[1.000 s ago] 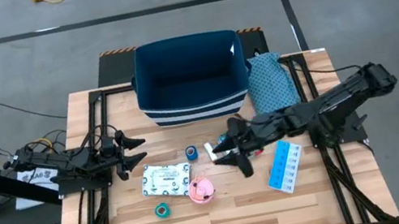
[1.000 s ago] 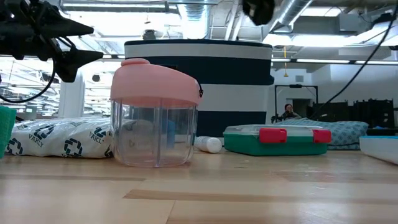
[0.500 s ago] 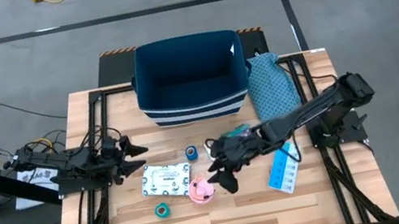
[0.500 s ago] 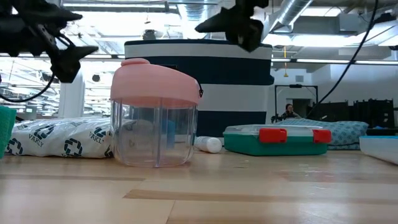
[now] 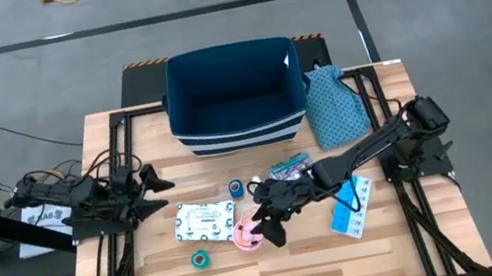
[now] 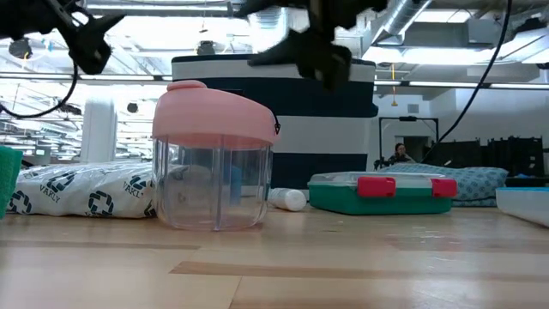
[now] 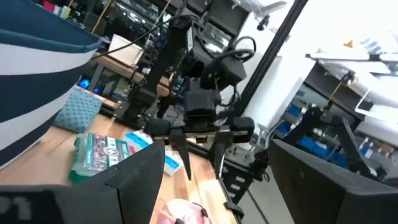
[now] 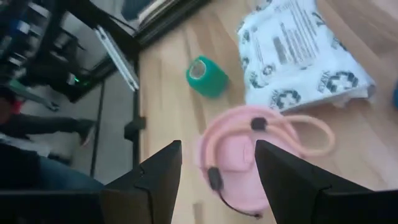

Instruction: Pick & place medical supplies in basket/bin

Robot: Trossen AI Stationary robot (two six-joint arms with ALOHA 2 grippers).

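A pink-lidded clear round item point(image 5: 248, 234) stands on the table. My right gripper point(image 5: 267, 224) hovers open just above it, and the pink lid point(image 8: 239, 152) shows between and below its fingers. Around it lie a white packet point(image 5: 202, 222), a green roll point(image 5: 200, 259), a blue roll point(image 5: 236, 189), a white tube point(image 6: 287, 199), a teal-and-red box point(image 5: 290, 166) and a light blue pill organiser point(image 5: 351, 206). The dark navy bin point(image 5: 233, 94) stands at the far middle. My left gripper point(image 5: 155, 187) is open in the air at the table's left.
A teal patterned cloth bag point(image 5: 333, 102) lies right of the bin. Black frame rails point(image 5: 112, 243) run along both table sides. Bare wood point(image 5: 300, 271) lies along the near edge. A person point(image 6: 399, 153) shows far off in the room behind.
My right gripper has swung down and toward the table's near left, from beside the teal-and-red box to just over the pink item, rolling as it went. My left gripper has risen and tipped its fingers upward. No object has moved.
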